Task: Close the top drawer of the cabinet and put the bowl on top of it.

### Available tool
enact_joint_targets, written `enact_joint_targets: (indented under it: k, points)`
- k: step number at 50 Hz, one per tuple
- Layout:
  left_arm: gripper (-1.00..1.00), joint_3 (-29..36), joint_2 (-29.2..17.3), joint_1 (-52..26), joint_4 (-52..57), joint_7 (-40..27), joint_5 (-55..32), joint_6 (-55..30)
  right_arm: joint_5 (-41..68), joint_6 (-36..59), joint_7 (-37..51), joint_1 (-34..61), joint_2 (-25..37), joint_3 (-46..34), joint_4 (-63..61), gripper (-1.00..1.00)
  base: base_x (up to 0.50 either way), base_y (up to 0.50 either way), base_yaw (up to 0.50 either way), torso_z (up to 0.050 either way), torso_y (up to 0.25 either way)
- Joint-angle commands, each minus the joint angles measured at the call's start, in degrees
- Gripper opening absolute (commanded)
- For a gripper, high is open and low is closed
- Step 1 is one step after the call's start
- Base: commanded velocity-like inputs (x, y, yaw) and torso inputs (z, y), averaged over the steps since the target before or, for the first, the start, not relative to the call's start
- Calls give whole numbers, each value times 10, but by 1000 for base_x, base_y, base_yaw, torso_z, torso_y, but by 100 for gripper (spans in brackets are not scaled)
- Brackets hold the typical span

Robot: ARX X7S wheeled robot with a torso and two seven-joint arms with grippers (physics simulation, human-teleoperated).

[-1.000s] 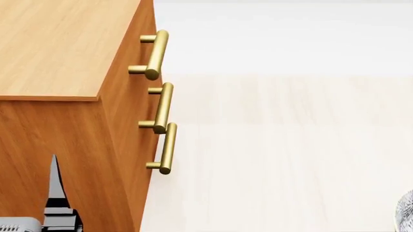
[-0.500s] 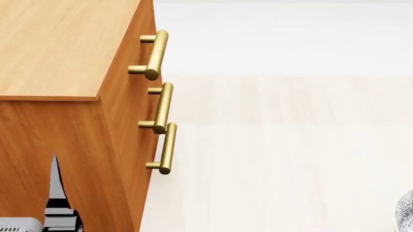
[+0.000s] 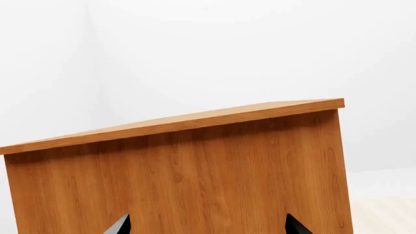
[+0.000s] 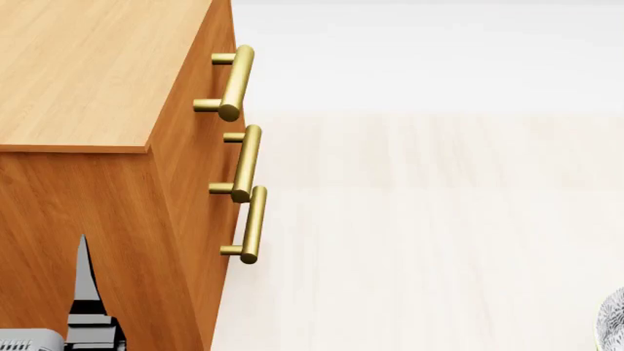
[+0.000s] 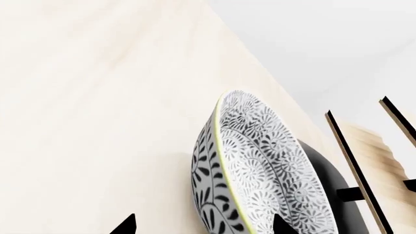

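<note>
Left gripper (image 3: pixel 206 227): only the two dark fingertips (image 3: pixel 120 226) show in the left wrist view, set wide apart with nothing between them. Jaws wide. Straight ahead of the jaws stands a plain side wall of the cabinet (image 3: pixel 195 170), its flat top edge above them. In the head view this gripper (image 4: pixel 86 307) sits low beside the same side wall; contact cannot be told.

Cabinet (image 4: pixel 98 88) in the head view: three brass handles run down its front. The top drawer (image 4: pixel 222 66) lies flush with the front, its handle (image 4: pixel 234 82) well away from the left jaws and around the corner from them.

Right gripper (image 5: pixel 202 225): fingertips (image 5: pixel 123 226) spread wide, jaws open. The bowl (image 5: pixel 260 165) lies between and just ahead of them on the pale surface (image 5: pixel 91 97); whether a fingertip touches it cannot be told. The head view shows only a sliver of the bowl (image 4: pixel 612 322) at the frame edge, well apart from the cabinet.
</note>
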Motion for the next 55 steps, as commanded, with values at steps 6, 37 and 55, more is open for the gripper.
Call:
enact_joint_targets:
  k: [6,37,55]
  points:
    - [100,2,-1,-1,0,-3,-1,-1,7,-3,-3,11,-2,-11,10,100,0,0,0,0,0]
    - [100,7,0,-7,-13,-3,-5,9,11,30,-9,0,16,14,-23,100,0,0,0,0,0]
    - [100,13,2,-15,-31,-4,-3,11,4,-14,-13,62,-9,-38,67,100,0,0,0,0,0]
